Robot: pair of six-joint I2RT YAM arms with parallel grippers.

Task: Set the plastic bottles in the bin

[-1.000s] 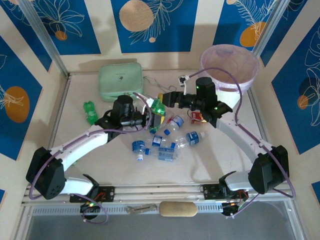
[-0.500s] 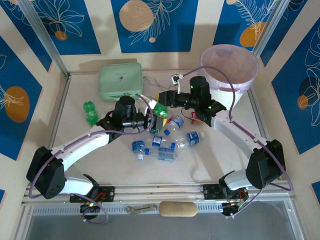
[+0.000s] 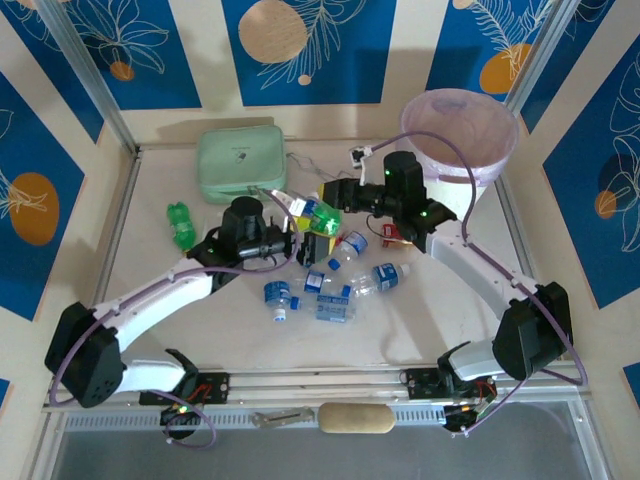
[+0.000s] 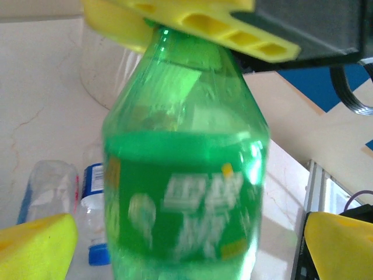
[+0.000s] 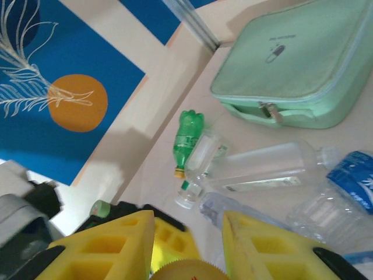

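Bright, even overhead light fills the top view; shadows on the table [image 3: 430, 320] around the green bottle [image 3: 320, 213] are faint and soft. From the left wrist, that bottle [image 4: 183, 175] is too close to focus: its label smears, light glows through the plastic, and the table behind it washes out. The right wrist view holds the mint case [image 5: 303, 70] sharp.

A green plastic bottle [image 4: 183, 175] with a pale-lettered label hangs tilted above the table, held by its cap. A second green bottle [image 3: 180, 222] lies far left. Small clear blue-labelled bottles [image 3: 332, 305] lie scattered mid-table. The tall round white bin [image 3: 445, 160], lilac-lined, stands upright at the far right.
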